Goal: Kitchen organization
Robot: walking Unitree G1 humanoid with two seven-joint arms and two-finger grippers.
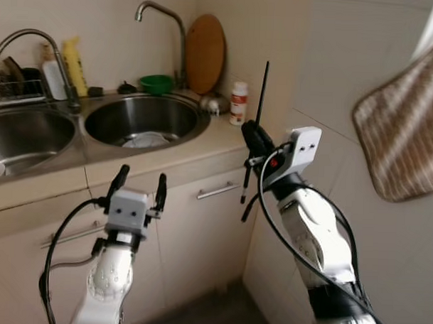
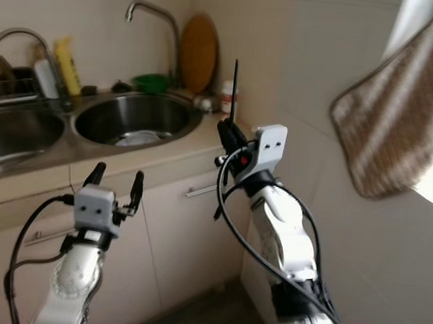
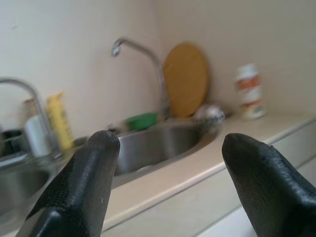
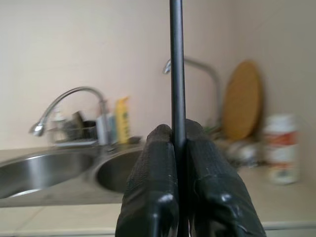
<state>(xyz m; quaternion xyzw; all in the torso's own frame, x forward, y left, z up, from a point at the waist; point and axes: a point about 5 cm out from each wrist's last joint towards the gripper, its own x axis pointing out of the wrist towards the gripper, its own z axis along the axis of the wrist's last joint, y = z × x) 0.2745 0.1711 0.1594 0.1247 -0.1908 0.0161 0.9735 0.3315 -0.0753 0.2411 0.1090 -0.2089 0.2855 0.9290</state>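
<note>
no writing can be read anywhere. the white bottle (image 1: 238,102) at the back right corner of the counter (image 1: 203,144) has an orange-red label, but its print is too small and blurred to make out. the yellow bottle (image 1: 75,64) at the back edge of the counter, behind the sinks, shows no legible lettering either.
</note>
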